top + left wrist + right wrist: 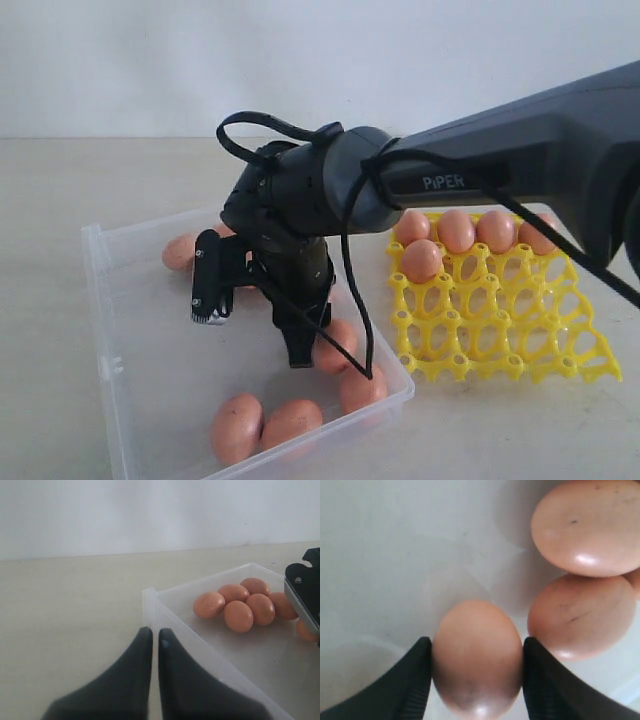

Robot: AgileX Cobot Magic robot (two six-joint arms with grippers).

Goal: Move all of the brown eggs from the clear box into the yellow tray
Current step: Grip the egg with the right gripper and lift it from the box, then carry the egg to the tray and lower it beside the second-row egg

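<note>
Tabletop (60,180): pale, lies bare to the left of the box and behind it.

Right arm (520,150): reaches in from the right above the tray's far row, passes over the box's right wall and bends down into the box.

Clear box (150,340): sits on the left of the tabletop with low walls and an open top. Shows bare floor along its whole left wall. Stands just beside the tray at its right wall; touching or not, cannot tell.

Yellow tray (480,310): lies right of the box. Holds five brown eggs (456,230), four in the cups at its far edge and one at the left of the next row, with the other cups open.

Left gripper (152,635): hangs outside the box near one corner of its rim, over bare tabletop. Fingers together, nothing between them.

Right gripper (476,642): stands low over the box floor, toward the right wall. Fingers pressed on both sides of the gripped egg (477,670).

Loose eggs: two (580,615) lie close beside the gripped egg. Two more (237,428) lie against the front wall, one (362,388) in the front right corner, one (180,252) near the far left. A cluster (238,616) sits by the far wall.
</note>
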